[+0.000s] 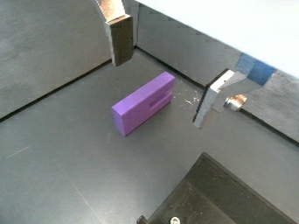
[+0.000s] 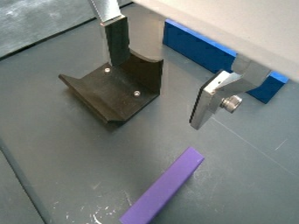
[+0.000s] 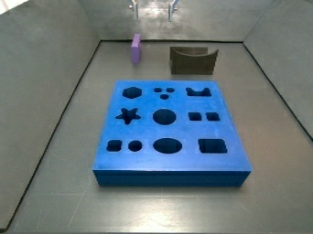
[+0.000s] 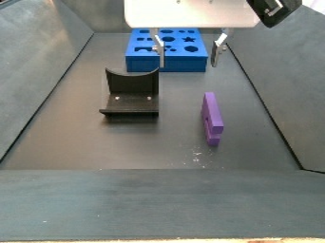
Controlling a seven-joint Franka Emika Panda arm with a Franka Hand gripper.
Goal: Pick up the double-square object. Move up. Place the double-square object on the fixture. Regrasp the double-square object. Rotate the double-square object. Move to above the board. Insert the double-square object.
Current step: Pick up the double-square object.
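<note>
The double-square object [image 1: 145, 103] is a light purple prism lying on the dark floor, apart from everything else. It also shows in both side views [image 3: 137, 47] [image 4: 214, 116]. My gripper [image 1: 162, 92] hangs open above the floor, with the prism below it and nothing between its fingers [image 1: 121, 42]. In a side view the gripper [image 4: 188, 57] is up in the air. The dark fixture [image 2: 114, 87] [image 4: 129, 95] stands beside the prism and holds nothing. The blue board [image 3: 166, 128] has many cutouts.
Grey walls [image 3: 73, 82] close in the floor on the sides. The board's edge [image 2: 222, 57] lies just past the fixture. A white panel [image 4: 184, 11] of the rig hangs above the gripper.
</note>
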